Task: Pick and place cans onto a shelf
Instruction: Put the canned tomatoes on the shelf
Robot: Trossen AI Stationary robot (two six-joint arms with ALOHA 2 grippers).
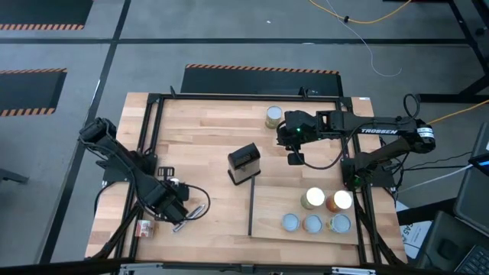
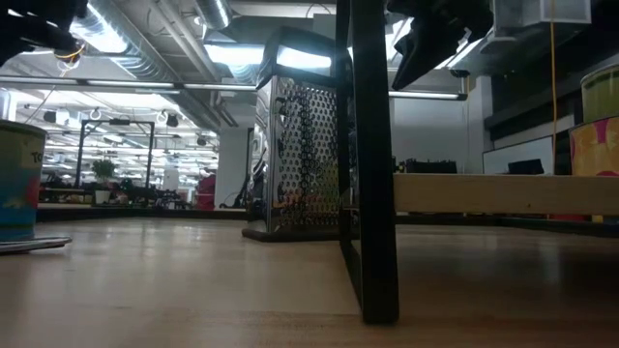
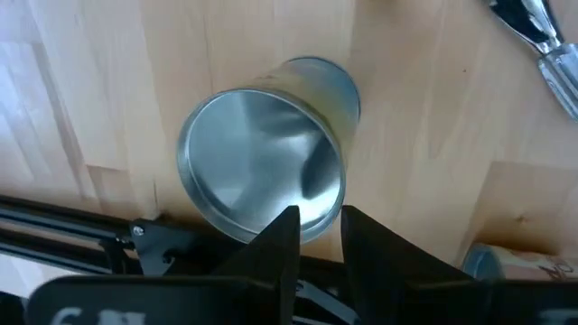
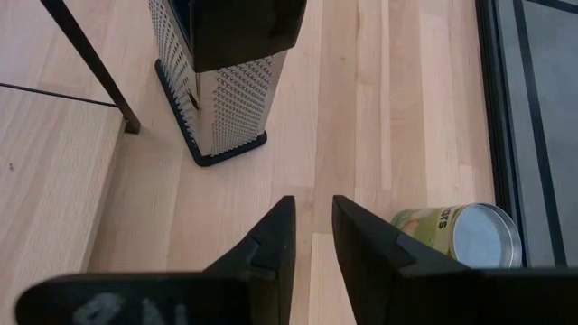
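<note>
A silver-topped can (image 3: pixel 262 167) stands upright on the wooden table right below my left gripper (image 3: pixel 316 221), which hangs above it at the front left (image 1: pixel 173 208), fingers close together. The low view shows this can (image 2: pixel 19 179) with a teal label. Another can (image 1: pixel 144 228) lies on its side near the front left corner. My right gripper (image 1: pixel 295 157) hovers over the table's middle right, fingers close together and empty, and a green-labelled can (image 4: pixel 456 236) stands beyond it at the far edge (image 1: pixel 273 116). Several cans (image 1: pixel 313 198) stand on the pale wood shelf (image 1: pixel 275 214) at the front right.
A metal box grater (image 1: pixel 244 164) stands at the table's middle, next to the shelf's black bar (image 1: pixel 251 206). A thin silver tool (image 1: pixel 200 209) lies right of my left gripper. A black frame (image 1: pixel 149 137) runs round the table's edges.
</note>
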